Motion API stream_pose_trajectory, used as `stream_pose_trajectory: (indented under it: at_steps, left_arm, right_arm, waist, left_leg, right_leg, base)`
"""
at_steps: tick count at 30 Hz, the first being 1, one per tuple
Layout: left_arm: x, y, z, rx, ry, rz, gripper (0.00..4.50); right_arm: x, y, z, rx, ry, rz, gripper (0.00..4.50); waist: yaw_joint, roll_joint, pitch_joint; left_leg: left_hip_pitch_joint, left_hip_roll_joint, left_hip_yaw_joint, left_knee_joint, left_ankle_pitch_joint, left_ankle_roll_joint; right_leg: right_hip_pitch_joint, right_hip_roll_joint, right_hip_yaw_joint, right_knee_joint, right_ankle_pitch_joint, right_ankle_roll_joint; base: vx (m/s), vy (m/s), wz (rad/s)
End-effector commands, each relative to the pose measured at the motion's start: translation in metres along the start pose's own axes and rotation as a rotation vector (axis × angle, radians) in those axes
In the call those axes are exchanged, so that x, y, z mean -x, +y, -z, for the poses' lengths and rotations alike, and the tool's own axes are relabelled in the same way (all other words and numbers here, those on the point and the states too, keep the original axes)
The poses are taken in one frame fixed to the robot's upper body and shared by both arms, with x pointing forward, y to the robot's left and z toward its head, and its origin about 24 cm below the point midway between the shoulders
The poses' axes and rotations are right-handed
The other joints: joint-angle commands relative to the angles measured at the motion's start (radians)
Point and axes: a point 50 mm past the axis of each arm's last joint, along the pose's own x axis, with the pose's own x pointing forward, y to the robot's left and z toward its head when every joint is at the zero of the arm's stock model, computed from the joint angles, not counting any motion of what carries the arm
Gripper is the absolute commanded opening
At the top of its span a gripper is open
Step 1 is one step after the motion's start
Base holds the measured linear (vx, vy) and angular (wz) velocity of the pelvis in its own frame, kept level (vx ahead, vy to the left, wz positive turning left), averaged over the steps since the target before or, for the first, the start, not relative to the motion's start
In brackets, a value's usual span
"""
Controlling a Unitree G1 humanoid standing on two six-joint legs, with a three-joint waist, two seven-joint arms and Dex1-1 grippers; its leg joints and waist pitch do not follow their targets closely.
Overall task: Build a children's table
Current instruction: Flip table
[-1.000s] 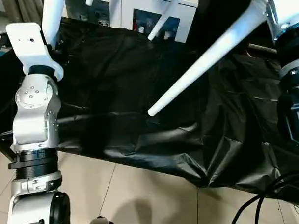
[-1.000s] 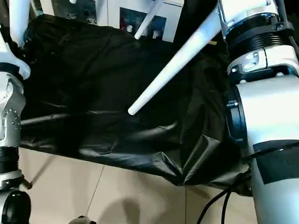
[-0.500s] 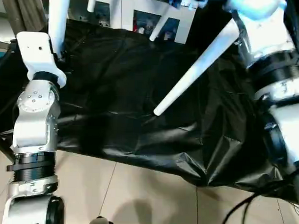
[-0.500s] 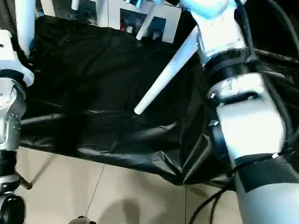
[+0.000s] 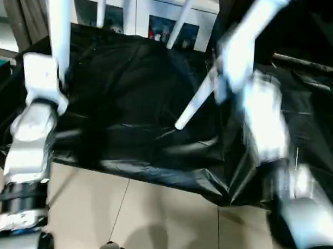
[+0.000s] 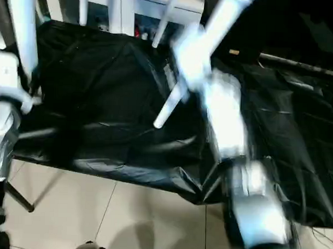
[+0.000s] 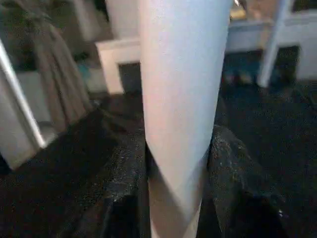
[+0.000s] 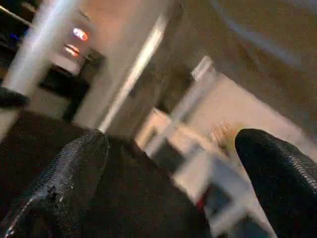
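We clamp our left gripper point(image 7: 176, 198) on 1 white leg point(image 7: 181, 99) above the black-covered worktop's point(image 5: 129, 101) left edge; our right gripper's point(image 8: 173, 163) fingers stand wide apart, empty.

Dim room, heavy motion blur on right arm point(image 5: 262, 125), wrist views soft, bg out of focus

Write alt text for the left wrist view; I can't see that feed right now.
A thick white table leg stands upright between the left gripper's two black fingers, which close on it from either side. Behind lie a black cloth-covered surface and white furniture.
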Motion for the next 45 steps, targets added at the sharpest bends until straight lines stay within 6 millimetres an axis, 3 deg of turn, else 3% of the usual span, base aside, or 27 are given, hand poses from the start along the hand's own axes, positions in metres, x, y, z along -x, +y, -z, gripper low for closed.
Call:
stream_pose_trajectory:
  at_steps: [1,3,7,9,11,14,21,25,30,32,34,35,36,45]
  left_arm:
    - [-0.002,-0.014,-0.002,-0.049,-0.017,0.123,1.56]
    - [-0.001,-0.015,0.007,-0.057,0.016,0.165,1.54]
    - [0.001,-0.013,0.02,-0.084,0.053,0.196,1.54]
    - [0.002,-0.012,0.022,-0.089,0.064,0.197,1.54]
    - [0.002,-0.011,0.025,-0.1,0.077,0.206,1.54]
    - [0.003,-0.01,0.027,-0.105,0.082,0.213,1.54]
    - [0.008,-0.015,0.034,-0.104,0.092,0.247,1.54]
    - [0.009,-0.016,0.035,-0.104,0.096,0.256,1.54]
    - [0.01,-0.016,0.036,-0.113,0.097,0.257,1.54]
    - [0.011,-0.016,0.037,-0.116,0.098,0.258,1.54]
    - [0.012,-0.016,0.037,-0.117,0.097,0.258,1.54]
    - [0.013,-0.016,0.037,-0.118,0.096,0.259,1.54]
    - [0.014,-0.017,0.037,-0.117,0.096,0.259,1.54]
    - [0.016,-0.02,0.041,-0.118,0.103,0.253,1.54]
  right_arm:
    - [0.006,-0.008,-0.008,-0.007,-0.015,0.102,4.5]
    - [0.019,-0.005,-0.006,-0.032,0.01,0.184,4.5]
    - [0.036,-0.005,0.0,-0.087,0.05,0.325,4.5]
    - [0.039,-0.009,0.003,-0.114,0.068,0.382,4.5]
    - [0.037,-0.014,0.008,-0.161,0.094,0.408,4.5]
    - [0.032,-0.016,0.012,-0.213,0.118,0.39,4.5]
    - [0.005,-0.025,0.038,-0.248,0.285,0.356,4.5]
    - [-0.004,-0.024,0.048,-0.291,0.348,0.315,4.5]
    - [-0.015,-0.023,0.052,-0.399,0.356,0.23,4.5]
    - [-0.016,-0.023,0.054,-0.402,0.374,0.203,4.16]
    - [-0.016,-0.024,0.055,-0.391,0.384,0.204,4.13]
    - [-0.015,-0.026,0.056,-0.381,0.392,0.214,4.04]
    - [-0.014,-0.027,0.056,-0.378,0.396,0.219,3.76]
    - [-0.011,-0.028,0.06,-0.389,0.39,0.244,3.13]
  waist:
    - [-0.006,0.035,-0.082]
    - [-0.003,0.036,-0.077]
    - [-0.007,0.044,-0.071]
    - [-0.01,0.041,-0.073]
    - [-0.012,0.047,-0.073]
    - [-0.016,0.047,-0.073]
    - [-0.011,0.038,-0.079]
    - [-0.011,0.042,-0.077]
    - [-0.01,0.039,-0.08]
    - [-0.01,0.038,-0.08]
    - [-0.009,0.036,-0.079]
    - [-0.01,0.031,-0.078]
    - [-0.009,0.032,-0.078]
    - [-0.01,0.031,-0.079]
  left_leg:
    - [0.039,0.059,-0.023,-0.089,-0.13,-0.023]
    - [0.046,0.059,-0.021,-0.095,-0.168,-0.03]
    - [0.056,0.061,-0.029,-0.109,-0.296,-0.075]
    - [0.052,0.063,-0.033,-0.114,-0.292,-0.081]
    - [0.053,0.061,-0.033,-0.115,-0.298,-0.083]
    - [0.051,0.06,-0.031,-0.114,-0.291,-0.083]
    - [0.046,0.057,-0.021,-0.104,-0.175,-0.062]
    - [0.05,0.06,-0.021,-0.105,-0.214,-0.069]
    - [0.044,0.062,-0.021,-0.103,-0.184,-0.05]
    - [0.044,0.063,-0.021,-0.103,-0.179,-0.046]
    - [0.046,0.065,-0.02,-0.103,-0.179,-0.045]
    - [0.046,0.066,-0.02,-0.103,-0.184,-0.045]
    - [0.046,0.065,-0.019,-0.103,-0.185,-0.045]
    - [0.046,0.065,-0.018,-0.103,-0.183,-0.038]
  right_leg:
    - [0.052,-0.086,0.062,-0.069,-0.009,-0.194]
    - [0.043,-0.084,0.065,-0.079,-0.046,-0.175]
    - [0.041,-0.088,0.064,-0.097,-0.199,-0.146]
    - [0.046,-0.089,0.063,-0.097,-0.191,-0.14]
    - [0.044,-0.088,0.062,-0.097,-0.179,-0.141]
    - [0.044,-0.087,0.063,-0.096,-0.158,-0.146]
    - [0.051,-0.089,0.062,-0.082,-0.045,-0.196]
    - [0.05,-0.091,0.061,-0.085,-0.085,-0.204]
    - [0.057,-0.094,0.061,-0.077,-0.036,-0.223]
    - [0.057,-0.095,0.06,-0.077,-0.038,-0.227]
    - [0.055,-0.095,0.06,-0.079,-0.054,-0.232]
    - [0.055,-0.097,0.06,-0.079,-0.069,-0.234]
    - [0.054,-0.097,0.06,-0.081,-0.08,-0.231]
    - [0.052,-0.095,0.06,-0.08,-0.08,-0.23]
  base:
    - [0.0,0.0,0.0]
    - [0.0,0.0,0.0]
    - [0.0,0.0,0.0]
    - [0.0,0.0,0.0]
    - [0.0,0.0,0.0]
    - [0.0,0.0,0.0]
    - [0.0,0.0,0.0]
    - [0.0,0.0,0.0]
    - [0.0,0.0,0.0]
    - [0.0,0.0,0.0]
    - [0.0,0.0,0.0]
    - [0.0,0.0,0.0]
    - [0.0,0.0,0.0]
    - [0.0,0.0,0.0]
